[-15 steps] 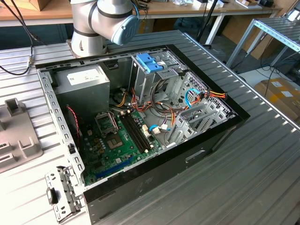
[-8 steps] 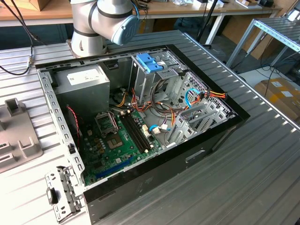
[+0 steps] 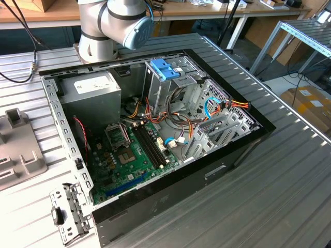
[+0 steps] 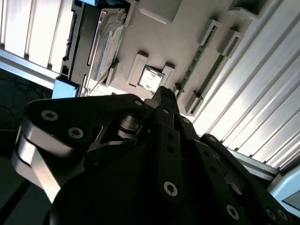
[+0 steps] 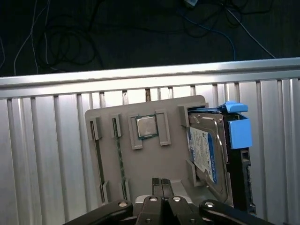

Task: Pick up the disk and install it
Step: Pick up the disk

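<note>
The disk (image 5: pixel 206 151) is a silver drive with a white-and-blue label and blue side rails (image 5: pixel 238 131). It stands on edge in a slot at one end of a grey holder tray (image 5: pixel 154 161). In the second wrist view the disk (image 4: pixel 108 49) shows in that same slot. My gripper (image 5: pixel 161 180) hovers above the tray, off to the side of the disk and apart from it, near the tray's middle. Its two fingers (image 4: pixel 165 101) are pressed together, shut on nothing.
The tray also holds a processor chip (image 5: pixel 146 126) and memory sticks (image 5: pixel 118 154). It lies on a ribbed metal table (image 5: pixel 42 154) near the table's edge. The exterior view shows the open computer case (image 3: pixel 170 191) with motherboard (image 3: pixel 129 155), power supply (image 3: pixel 93 90) and a blue-topped drive cage (image 3: pixel 165 70).
</note>
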### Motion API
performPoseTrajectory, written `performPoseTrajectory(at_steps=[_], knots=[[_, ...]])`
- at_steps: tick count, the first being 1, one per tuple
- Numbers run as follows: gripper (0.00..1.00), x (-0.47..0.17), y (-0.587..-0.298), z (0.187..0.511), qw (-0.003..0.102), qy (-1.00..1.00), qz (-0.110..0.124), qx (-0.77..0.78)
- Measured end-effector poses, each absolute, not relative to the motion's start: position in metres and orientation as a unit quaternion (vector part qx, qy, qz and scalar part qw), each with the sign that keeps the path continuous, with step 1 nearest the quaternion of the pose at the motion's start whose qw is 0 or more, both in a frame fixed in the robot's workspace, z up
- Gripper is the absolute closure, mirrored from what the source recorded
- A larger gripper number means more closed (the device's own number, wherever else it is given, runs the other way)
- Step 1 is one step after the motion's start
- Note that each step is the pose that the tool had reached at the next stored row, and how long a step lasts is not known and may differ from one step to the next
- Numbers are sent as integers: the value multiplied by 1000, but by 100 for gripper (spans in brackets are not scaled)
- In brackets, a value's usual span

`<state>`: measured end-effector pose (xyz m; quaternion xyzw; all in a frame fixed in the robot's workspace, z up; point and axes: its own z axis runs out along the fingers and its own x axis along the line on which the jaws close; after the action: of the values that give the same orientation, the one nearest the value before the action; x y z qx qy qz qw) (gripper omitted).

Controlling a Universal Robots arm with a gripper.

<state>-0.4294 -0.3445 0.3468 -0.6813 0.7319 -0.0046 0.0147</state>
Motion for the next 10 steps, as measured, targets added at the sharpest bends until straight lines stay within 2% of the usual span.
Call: performPoseTrajectory(at_steps=[10], knots=[[89,-429,-345,347,15,678,-3,-735]])
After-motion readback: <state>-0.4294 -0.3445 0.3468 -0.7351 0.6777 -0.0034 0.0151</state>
